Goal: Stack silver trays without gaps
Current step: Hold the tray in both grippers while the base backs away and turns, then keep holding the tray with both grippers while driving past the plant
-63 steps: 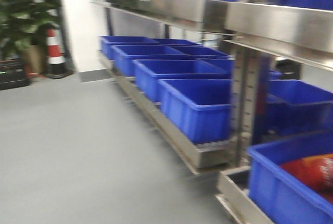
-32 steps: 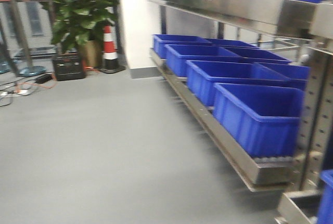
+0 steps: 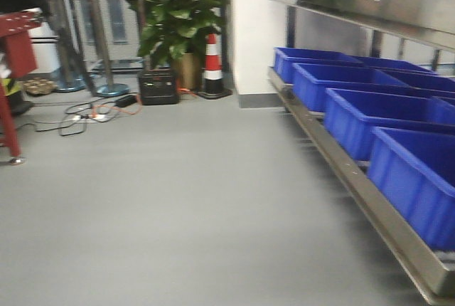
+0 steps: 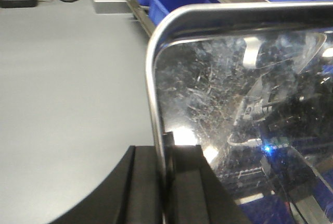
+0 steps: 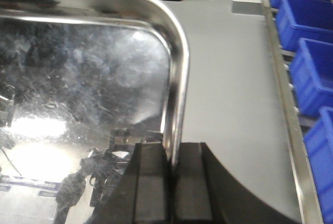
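Note:
A silver tray [image 4: 234,104] fills the right side of the left wrist view, scratched and mirror-bright, held above the grey floor. My left gripper [image 4: 165,150] is shut on its left rim, one black finger on each side of the thin edge. In the right wrist view a silver tray [image 5: 78,78] fills the left side, and my right gripper [image 5: 171,150] is shut on its right rim near a rounded corner. I cannot tell whether more than one tray is in the grip. Neither the trays nor the grippers appear in the front view.
A low steel rack [image 3: 355,178] with a row of blue bins [image 3: 384,114] runs along the right. At the back stand a traffic cone [image 3: 212,64], a potted plant [image 3: 181,7] and a black box [image 3: 158,87]. Cables [image 3: 85,115] lie on the floor beside a red frame [image 3: 11,57].
The front view has swung left: the rack and bins slid to the right edge, while the plant, cone and open floor came to the middle.

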`<action>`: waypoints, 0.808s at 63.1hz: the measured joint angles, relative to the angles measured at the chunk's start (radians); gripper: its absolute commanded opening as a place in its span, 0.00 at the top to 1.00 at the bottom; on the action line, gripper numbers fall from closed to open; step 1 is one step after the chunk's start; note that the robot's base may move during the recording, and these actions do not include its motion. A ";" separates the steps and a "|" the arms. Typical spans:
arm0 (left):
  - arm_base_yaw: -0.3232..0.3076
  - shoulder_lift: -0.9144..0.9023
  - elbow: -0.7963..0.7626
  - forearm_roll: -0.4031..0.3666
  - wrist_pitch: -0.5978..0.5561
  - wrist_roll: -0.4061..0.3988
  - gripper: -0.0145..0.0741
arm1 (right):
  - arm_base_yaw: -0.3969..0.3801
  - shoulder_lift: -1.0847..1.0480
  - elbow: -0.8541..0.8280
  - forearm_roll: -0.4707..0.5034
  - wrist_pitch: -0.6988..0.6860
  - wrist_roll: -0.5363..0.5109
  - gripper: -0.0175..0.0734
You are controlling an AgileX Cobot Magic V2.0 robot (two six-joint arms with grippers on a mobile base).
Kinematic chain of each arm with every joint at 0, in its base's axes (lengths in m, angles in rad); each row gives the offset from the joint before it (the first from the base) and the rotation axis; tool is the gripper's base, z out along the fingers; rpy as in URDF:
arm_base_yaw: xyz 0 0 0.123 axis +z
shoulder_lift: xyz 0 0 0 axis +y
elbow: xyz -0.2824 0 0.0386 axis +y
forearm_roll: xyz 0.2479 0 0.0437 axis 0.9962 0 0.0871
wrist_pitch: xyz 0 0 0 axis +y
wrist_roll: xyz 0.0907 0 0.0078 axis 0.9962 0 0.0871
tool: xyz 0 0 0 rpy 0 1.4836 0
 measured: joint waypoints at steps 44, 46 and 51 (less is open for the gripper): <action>0.000 0.000 0.000 0.000 0.000 0.000 0.85 | 0.000 0.000 0.000 0.000 0.000 0.000 0.89; 0.000 0.000 0.000 0.000 0.000 0.000 0.85 | 0.000 0.000 0.000 0.000 0.000 0.000 0.89; 0.000 0.000 0.000 0.000 0.000 0.000 0.85 | 0.000 0.000 0.000 0.000 0.000 0.000 0.89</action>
